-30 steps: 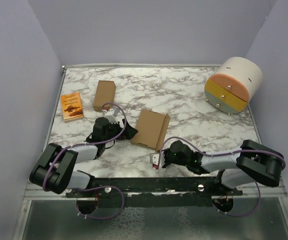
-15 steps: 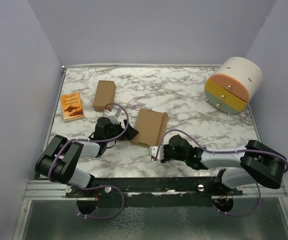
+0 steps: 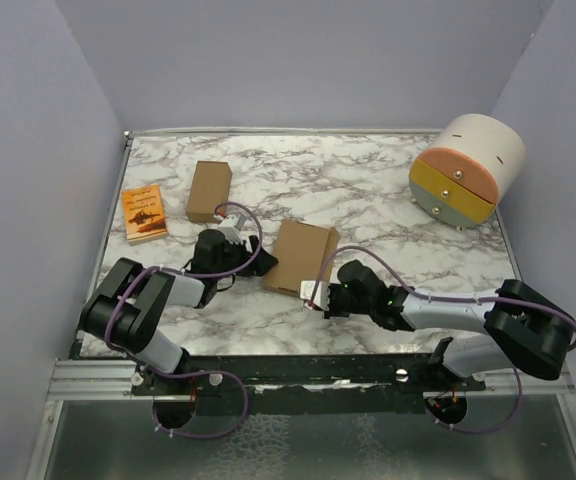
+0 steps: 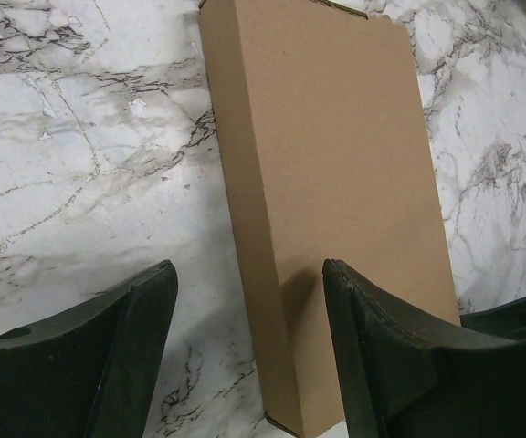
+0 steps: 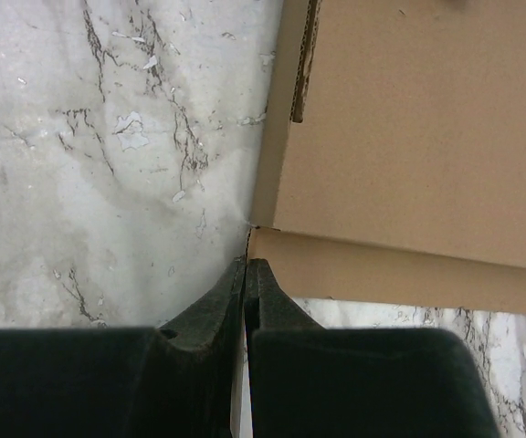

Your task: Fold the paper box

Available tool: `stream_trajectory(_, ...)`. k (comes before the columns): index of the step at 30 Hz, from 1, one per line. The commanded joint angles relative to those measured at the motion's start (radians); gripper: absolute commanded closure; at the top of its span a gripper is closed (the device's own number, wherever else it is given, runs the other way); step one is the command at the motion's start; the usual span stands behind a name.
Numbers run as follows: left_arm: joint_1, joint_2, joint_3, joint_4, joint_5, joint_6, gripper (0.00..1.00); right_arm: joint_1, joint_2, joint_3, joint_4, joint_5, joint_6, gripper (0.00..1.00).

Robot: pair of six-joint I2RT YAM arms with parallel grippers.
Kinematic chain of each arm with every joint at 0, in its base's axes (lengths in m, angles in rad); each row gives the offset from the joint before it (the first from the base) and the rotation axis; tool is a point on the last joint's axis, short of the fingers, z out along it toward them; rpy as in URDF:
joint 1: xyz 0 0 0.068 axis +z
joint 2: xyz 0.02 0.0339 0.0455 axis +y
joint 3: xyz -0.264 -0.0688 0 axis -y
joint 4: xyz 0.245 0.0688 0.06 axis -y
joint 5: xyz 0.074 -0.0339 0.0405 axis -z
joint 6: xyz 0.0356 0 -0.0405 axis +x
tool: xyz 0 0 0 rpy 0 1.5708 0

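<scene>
The paper box (image 3: pixel 301 257) lies mid-table as a shallow, wide brown cardboard box, closed side up. My left gripper (image 3: pixel 259 266) is at its left edge. In the left wrist view that gripper (image 4: pixel 249 306) is open and straddles the box's (image 4: pixel 336 173) long side wall, one finger (image 4: pixel 386 351) over the top face and the other over bare marble. My right gripper (image 3: pixel 314 294) is shut at the box's near corner. In the right wrist view its closed tips (image 5: pixel 247 267) touch the corner of the box (image 5: pixel 409 128), with nothing between them.
A narrower brown cardboard box (image 3: pixel 209 190) and a small orange booklet (image 3: pixel 144 213) lie at the back left. A round drawer unit with orange, yellow and green fronts (image 3: pixel 468 168) stands at the back right. Purple walls close in the marble table (image 3: pixel 388 215) on three sides.
My right gripper has stayed at the box's near corner. My left arm has edged toward the box's left side, and its jaws have narrowed somewhat.
</scene>
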Motion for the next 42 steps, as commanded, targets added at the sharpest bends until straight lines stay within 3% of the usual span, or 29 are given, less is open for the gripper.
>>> stream_trajectory(1, -0.002, 0.024, 0.008, -0.060, 0.030, 0.026, 0.32, -0.022, 0.029, 0.066, -0.101, -0.065, 0.086, 0.99)
stream_trajectory(29, -0.002, 0.056, 0.031, -0.088, 0.046, 0.052, 0.32, -0.101, 0.146, 0.289, -0.298, -0.220, 0.246, 0.99)
stream_trajectory(42, -0.001, 0.061, 0.038, -0.082, 0.079, 0.046, 0.34, -0.102, 0.255, 0.419, -0.467, -0.211, 0.207, 0.99)
